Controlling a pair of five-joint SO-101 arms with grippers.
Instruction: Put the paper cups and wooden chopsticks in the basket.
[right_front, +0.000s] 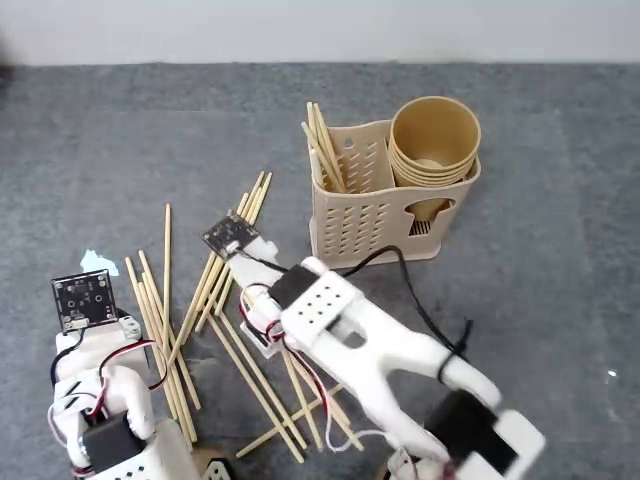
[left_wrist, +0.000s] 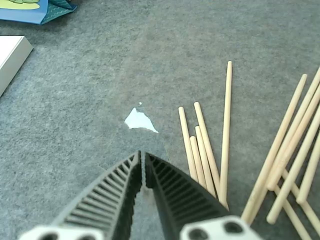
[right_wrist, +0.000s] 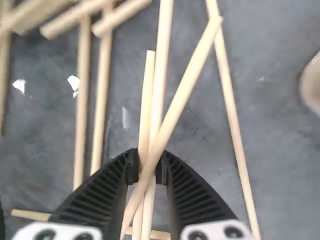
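At the left, the left gripper (left_wrist: 144, 161) is held over the grey mat (left_wrist: 210, 40), its jaws pressed together on nothing, just beside some of the loose chopsticks (right_front: 166, 270) scattered flat there. In the middle, the right gripper (right_wrist: 146, 169) is set among them, its jaws nearly closed with crossed sticks pinched between. At the right, the basket (right_front: 365, 215) is seen upright, the paper cups (right_front: 435, 135) stacked in its right compartment and the standing chopsticks (right_front: 325, 145) in its left
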